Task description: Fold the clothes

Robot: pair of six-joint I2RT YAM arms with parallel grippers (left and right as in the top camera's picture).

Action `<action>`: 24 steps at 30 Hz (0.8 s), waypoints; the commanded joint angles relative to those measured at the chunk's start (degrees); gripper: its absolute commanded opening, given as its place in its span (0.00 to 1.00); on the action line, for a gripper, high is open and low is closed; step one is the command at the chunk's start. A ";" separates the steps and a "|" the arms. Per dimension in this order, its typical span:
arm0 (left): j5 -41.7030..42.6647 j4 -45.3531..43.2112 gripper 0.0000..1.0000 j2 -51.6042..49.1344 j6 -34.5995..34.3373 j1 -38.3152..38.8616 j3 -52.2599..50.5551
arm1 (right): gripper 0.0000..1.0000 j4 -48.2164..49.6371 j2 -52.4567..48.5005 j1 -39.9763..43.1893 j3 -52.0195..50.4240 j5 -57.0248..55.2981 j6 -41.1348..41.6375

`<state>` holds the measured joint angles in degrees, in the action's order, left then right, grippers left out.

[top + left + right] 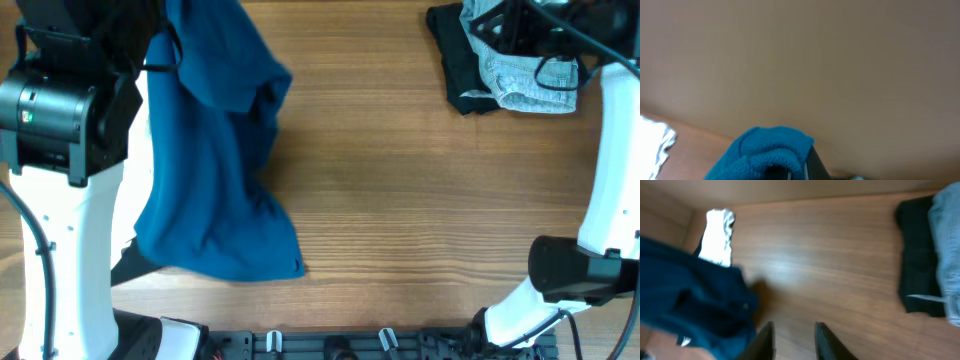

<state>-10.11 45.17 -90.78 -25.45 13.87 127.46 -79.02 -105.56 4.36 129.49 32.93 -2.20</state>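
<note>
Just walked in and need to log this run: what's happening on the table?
The left gripper has the blue shirt bunched in its grip and lifted, its lower part trailing on the table. The right gripper hangs open and empty above the wood. Black garments and light denim lie stacked in the far right corner, already folded.

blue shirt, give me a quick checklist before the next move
1. left gripper holding blue shirt: ok, fabric bunched at it
2. right gripper open, empty: ok
3. shirt flat: not ok, crumpled, partly lifted off the table
4. bare table beside shirt for laying out: ok
5. denim and black garments apart from shirt: ok
6. left grip firm: cannot tell, jaws hidden by fabric
</note>
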 commanded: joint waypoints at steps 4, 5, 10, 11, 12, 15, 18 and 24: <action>-6.93 -8.85 0.04 -6.60 -0.70 0.17 0.81 | 0.46 6.82 -0.81 -10.19 -10.03 3.21 -1.92; -7.28 -9.73 0.04 -7.37 -0.68 0.17 0.81 | 0.47 8.79 -0.79 -11.93 -12.28 3.15 -0.79; -9.07 -11.69 0.04 -9.38 -0.63 0.17 0.81 | 0.59 21.75 -0.85 -20.92 -25.86 2.97 2.91; -9.07 -11.56 0.04 -9.38 -0.63 0.17 0.81 | 0.61 24.48 -0.85 -22.32 -28.46 2.93 3.82; -9.07 -11.54 0.04 -9.35 -0.61 0.17 0.81 | 0.62 28.00 -0.85 -24.04 -31.78 2.93 3.91; -9.11 -11.56 0.04 -9.35 -0.42 0.17 0.81 | 0.64 36.44 -0.96 -29.03 -40.59 2.27 5.40; -9.09 -11.10 0.04 -9.35 -0.42 0.17 0.81 | 0.68 41.90 -0.96 -33.92 -49.00 -5.11 6.32; -9.09 -6.95 0.04 -9.35 -0.39 0.15 0.81 | 0.70 43.76 -1.16 -40.11 -57.94 -12.61 6.88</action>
<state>-18.20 37.39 -101.36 -26.00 13.89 127.46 -35.79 -105.93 -34.24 73.87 24.25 3.49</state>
